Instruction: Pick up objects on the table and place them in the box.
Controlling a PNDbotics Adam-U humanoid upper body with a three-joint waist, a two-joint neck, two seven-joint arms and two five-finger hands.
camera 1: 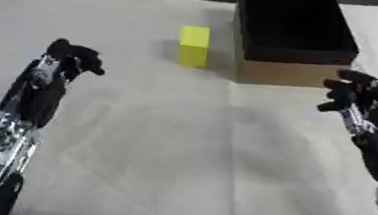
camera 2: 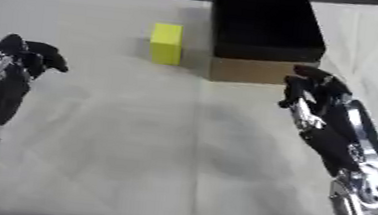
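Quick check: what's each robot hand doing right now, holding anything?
Left robot hand: fingers curled, holding nothing, above the table left of the yellow block.
Right robot hand: fingers curled, holding nothing, near the box.

The block [camera 1: 195, 46] is bright yellow, a bit lighter on top than on its front side. The box [camera 1: 286, 69] is brown like cardboard on the outside and black on the inside. The tabletop [camera 1: 180, 144] has a plain cream-white cloth over it, with soft grey fold lines and no pattern. The left hand [camera 1: 74, 60] is black, and the arm behind it is black with shiny silver parts and one small green dot. The right hand [camera 2: 313, 92] is black too, with silver parts along its arm.
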